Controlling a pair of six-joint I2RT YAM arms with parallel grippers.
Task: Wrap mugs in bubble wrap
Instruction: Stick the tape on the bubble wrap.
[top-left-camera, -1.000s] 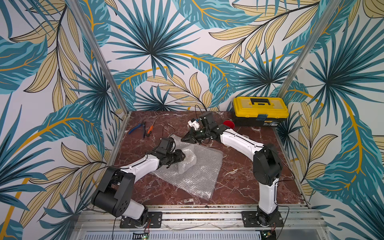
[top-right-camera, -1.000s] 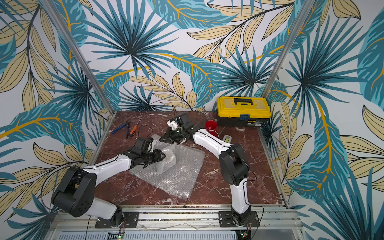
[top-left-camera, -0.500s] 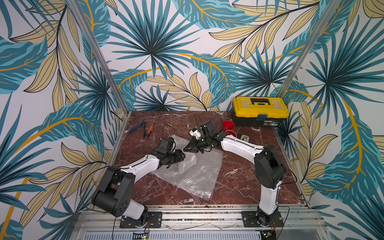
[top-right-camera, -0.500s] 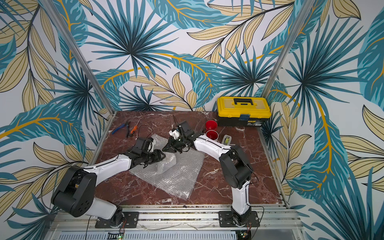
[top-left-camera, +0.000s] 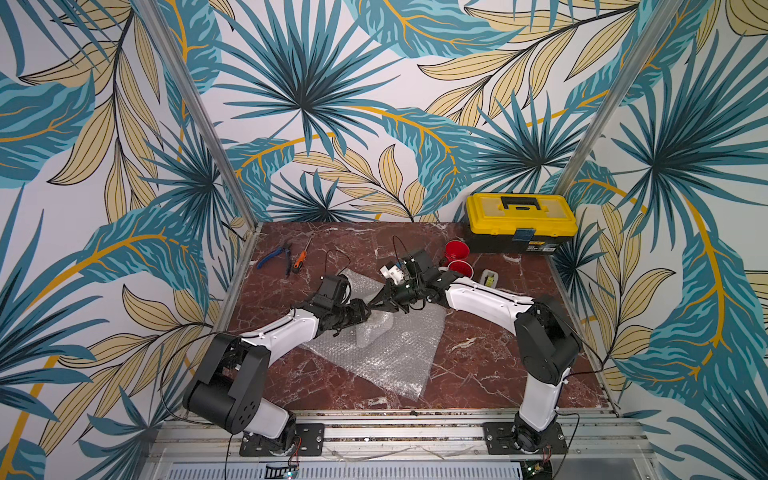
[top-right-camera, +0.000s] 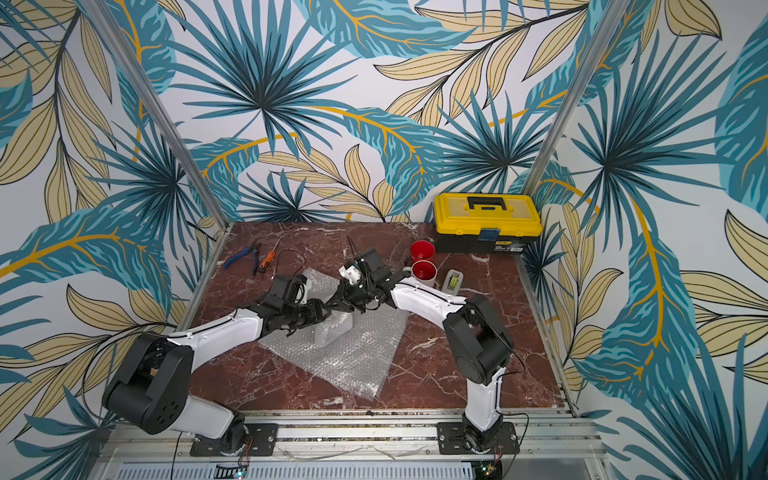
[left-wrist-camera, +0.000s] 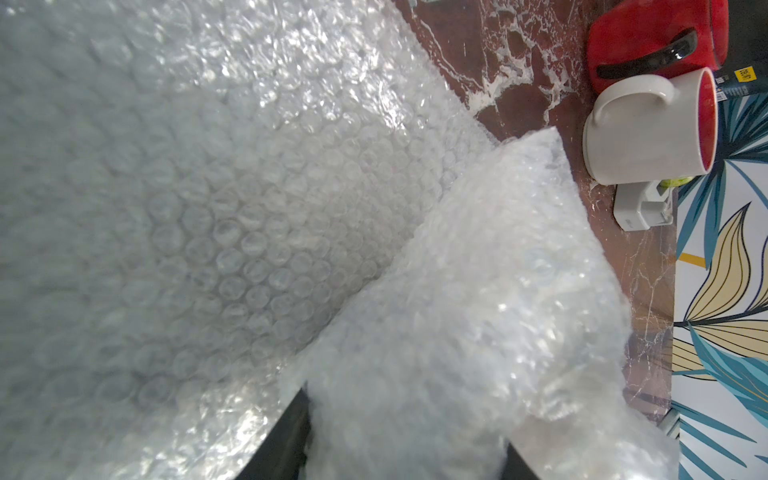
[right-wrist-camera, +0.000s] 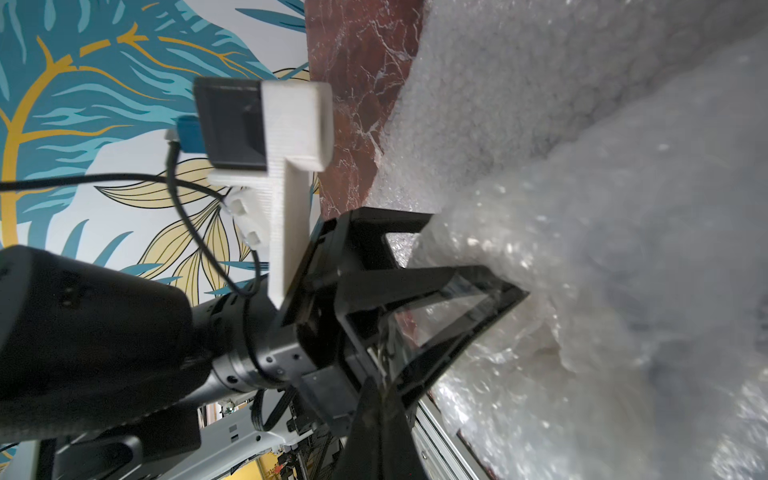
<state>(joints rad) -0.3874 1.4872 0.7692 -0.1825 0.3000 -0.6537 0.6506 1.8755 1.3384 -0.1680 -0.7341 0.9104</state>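
- The left gripper (top-left-camera: 365, 318) lies low over the worktop (top-left-camera: 478, 365). Its jaws are clenched on a wrapped bundle (left-wrist-camera: 457, 311), with a dark finger (left-wrist-camera: 286, 440) on either side in the left wrist view.
- The bundle's contents cannot be made out through the plastic.
- The bundle rests on the bubble wrap sheet (top-left-camera: 395, 357), which lies flat and crinkled mid-worktop between the two arms.
- The right gripper (top-left-camera: 374, 303) has its jaws closed to a point. The tip meets the left gripper at the bundle's far side.
- Whether any film is pinched between the right jaws cannot be told.
- The red mug (top-left-camera: 456, 251) and the white mug (top-left-camera: 460, 269) with a red inside stand upright and touching near the back. Both are unwrapped and clear of the sheet.
- The tape dispenser (top-left-camera: 489, 277) sits just beside the white mug.
- The yellow toolbox (top-left-camera: 519, 222) stands closed in the rear corner on the right arm's side.
- The pliers (top-left-camera: 274, 257) and screwdriver (top-left-camera: 300, 259) lie at the rear on the left arm's side, well apart from the sheet.
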